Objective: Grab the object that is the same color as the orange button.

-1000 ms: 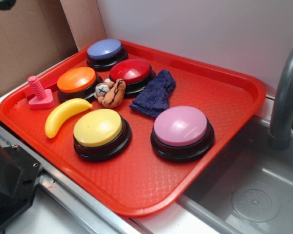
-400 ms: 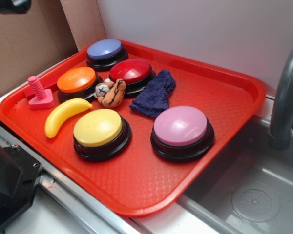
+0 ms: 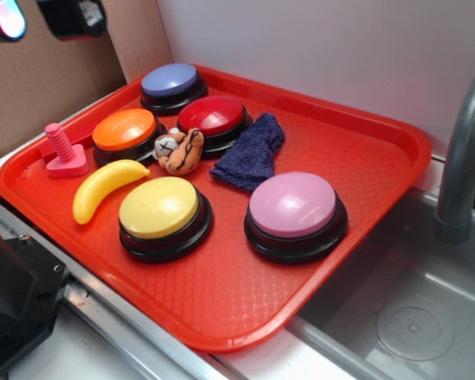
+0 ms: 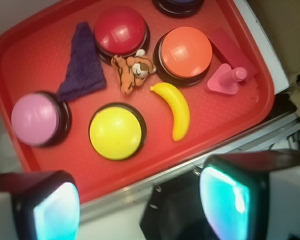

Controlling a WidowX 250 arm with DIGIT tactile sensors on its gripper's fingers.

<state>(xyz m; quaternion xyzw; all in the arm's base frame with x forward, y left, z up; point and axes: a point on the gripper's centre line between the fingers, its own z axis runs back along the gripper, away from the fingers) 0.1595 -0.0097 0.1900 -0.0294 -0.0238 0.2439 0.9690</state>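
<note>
A small orange-brown striped plush toy (image 3: 181, 150) (image 4: 132, 71) lies on the red tray (image 3: 301, 261) (image 4: 35, 60), between the orange button (image 3: 125, 131) (image 4: 185, 52) and the red button (image 3: 214, 117) (image 4: 120, 30). My gripper (image 3: 41, 16) (image 4: 140, 205) hangs high at the top left of the exterior view, well away from the toy. It is open, and nothing is between its fingers (image 4: 55, 210). In the wrist view the fingers sit over the tray's near edge.
Also on the tray: a yellow banana (image 3: 107, 187), a yellow button (image 3: 162, 212), a pink button (image 3: 294, 210), a blue-purple button (image 3: 171, 83), a dark blue cloth (image 3: 249, 150) and a pink screw toy (image 3: 63, 154). A sink (image 3: 412, 317) and grey faucet (image 3: 463, 158) are on the right. Cardboard stands behind.
My gripper has come further into the exterior view at the top left, moving right and slightly down. Nothing on the tray has moved.
</note>
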